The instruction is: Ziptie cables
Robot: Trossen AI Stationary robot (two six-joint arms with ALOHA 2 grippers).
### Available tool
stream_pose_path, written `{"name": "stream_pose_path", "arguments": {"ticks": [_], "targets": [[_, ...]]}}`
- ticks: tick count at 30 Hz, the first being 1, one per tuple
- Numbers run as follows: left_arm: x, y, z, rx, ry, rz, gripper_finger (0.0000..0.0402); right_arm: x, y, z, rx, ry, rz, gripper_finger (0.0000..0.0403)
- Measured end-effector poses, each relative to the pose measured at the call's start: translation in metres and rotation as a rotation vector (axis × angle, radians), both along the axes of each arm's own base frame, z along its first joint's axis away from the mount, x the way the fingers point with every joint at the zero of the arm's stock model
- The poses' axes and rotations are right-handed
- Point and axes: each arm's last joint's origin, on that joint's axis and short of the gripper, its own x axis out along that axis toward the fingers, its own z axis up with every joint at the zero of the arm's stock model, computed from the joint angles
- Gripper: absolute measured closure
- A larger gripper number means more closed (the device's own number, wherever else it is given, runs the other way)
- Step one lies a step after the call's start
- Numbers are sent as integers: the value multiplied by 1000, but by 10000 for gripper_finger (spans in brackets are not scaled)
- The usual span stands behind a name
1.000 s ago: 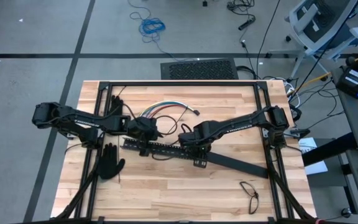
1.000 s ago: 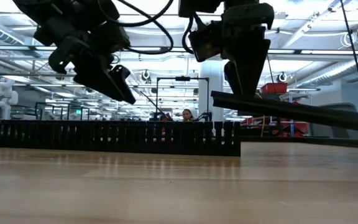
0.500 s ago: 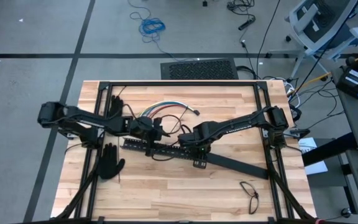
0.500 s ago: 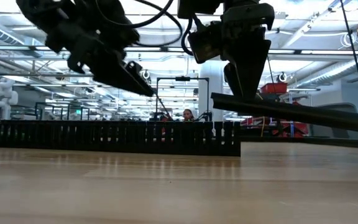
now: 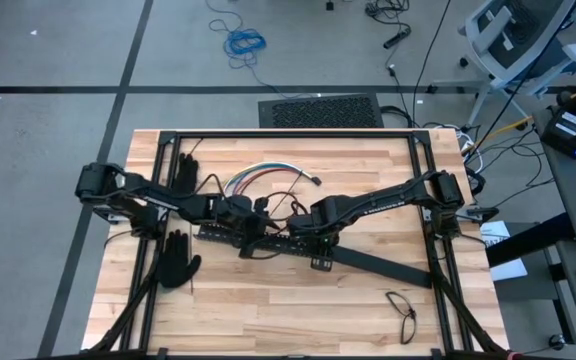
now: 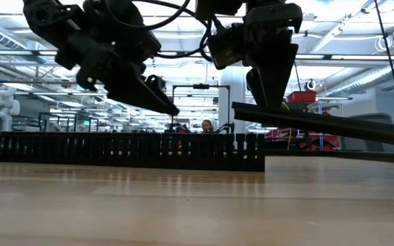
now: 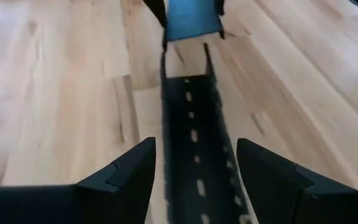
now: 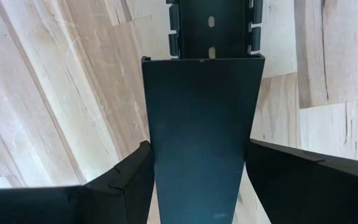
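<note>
Left gripper: we see jaws apart, above the slotted bar.
Right gripper: clamps flat bar.
Cables: behind slotted bar.
Gloves: left of it.

Wooden table carrying slotted bar at centre, cables twelve o'clock, gloves nine o'clock, glasses five o'clock.
</note>
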Motion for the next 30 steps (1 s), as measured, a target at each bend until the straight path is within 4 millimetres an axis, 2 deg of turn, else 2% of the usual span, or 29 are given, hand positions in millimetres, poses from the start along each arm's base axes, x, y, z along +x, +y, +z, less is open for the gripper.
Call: {"name": "stream_pose_path", "arguments": {"ticks": [4, 7, 15, 23, 30], "targets": [[7, 0, -4, 38, -59, -21, 180, 0, 0, 0, -2, -2, 0, 190], [10, 0, -13, 20, -34, -18, 180, 0, 0, 0, -3, -1, -6, 190], [23, -3, -22, 14, -83, -80, 180, 1, 0, 0, -2, -8, -5, 190], [45, -7, -17, 74, -128, -132, 180, 1, 0, 0, -1, -10, -5, 190], [54, -8, -25, 51, -84, -152, 180, 1, 0, 0, 1, -7, -8, 190]]}}
